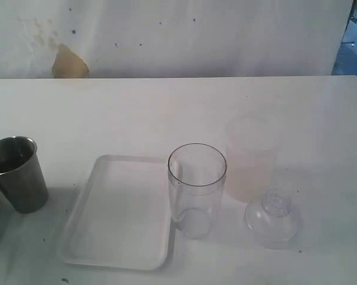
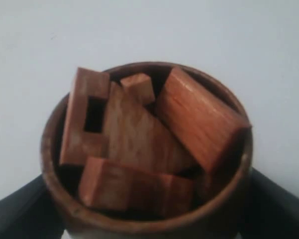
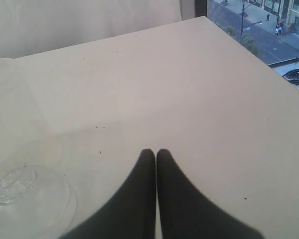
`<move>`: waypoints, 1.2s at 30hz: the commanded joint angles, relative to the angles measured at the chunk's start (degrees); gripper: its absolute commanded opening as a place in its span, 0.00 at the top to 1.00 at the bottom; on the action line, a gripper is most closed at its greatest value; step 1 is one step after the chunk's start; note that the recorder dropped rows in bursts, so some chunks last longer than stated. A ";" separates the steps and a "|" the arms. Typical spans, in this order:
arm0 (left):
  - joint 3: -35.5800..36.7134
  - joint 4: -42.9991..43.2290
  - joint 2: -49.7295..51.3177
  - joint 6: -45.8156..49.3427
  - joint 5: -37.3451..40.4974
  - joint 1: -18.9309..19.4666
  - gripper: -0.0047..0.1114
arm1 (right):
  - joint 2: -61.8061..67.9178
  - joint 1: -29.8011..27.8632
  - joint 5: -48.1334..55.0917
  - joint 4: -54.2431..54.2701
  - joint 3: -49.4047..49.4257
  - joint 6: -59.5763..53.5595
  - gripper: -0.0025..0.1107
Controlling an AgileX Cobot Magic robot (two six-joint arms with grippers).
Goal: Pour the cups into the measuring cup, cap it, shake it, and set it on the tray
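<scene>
Clearly your left gripper [image 2: 147,214] hugs the rounded wood-grain cup [image 2: 46,154] from both sides, holding it upright so its smooth reddish blocks [image 2: 139,144] do not spill; the exterior view does not show that cup. Your right gripper [image 3: 155,164] is pinched closed on nothing, near the clear dome lid [image 3: 25,194]. The straight-walled measuring cup [image 1: 196,190] stands open-mouthed just beside the tray [image 1: 107,237].

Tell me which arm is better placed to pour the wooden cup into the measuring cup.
Left. The wooden cup, full of blocks, sits between the fingers of the left gripper; the right gripper is shut, empty, near the dome lid.
</scene>
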 commanded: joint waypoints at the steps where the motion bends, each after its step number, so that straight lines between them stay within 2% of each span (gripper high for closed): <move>1: 0.01 -1.77 -1.64 0.46 2.68 -0.17 0.96 | -0.31 0.20 -0.73 0.01 0.15 0.20 0.98; 8: 0.01 -8.82 -6.92 4.04 4.16 -0.17 0.96 | -0.31 0.20 -0.73 0.01 0.15 0.20 0.98; 12: -0.24 -9.34 -9.20 3.95 5.67 -0.17 0.96 | -0.31 0.20 -0.73 0.01 0.15 0.20 0.98; 20: -6.85 -10.04 -16.16 4.88 19.18 -0.17 0.96 | -0.31 0.20 -0.73 0.01 0.15 0.20 0.98; 27: -14.40 -14.25 -24.81 17.19 29.80 -0.17 0.96 | -0.31 0.20 -0.73 0.01 0.15 0.20 0.98; 32: -21.01 -13.80 -29.76 17.57 38.70 -0.17 0.96 | -0.31 0.20 -0.73 0.01 0.15 0.20 0.98; 36: -27.58 -12.05 -31.89 17.06 49.41 -0.40 0.96 | -0.31 0.20 -0.73 0.01 0.15 0.20 0.98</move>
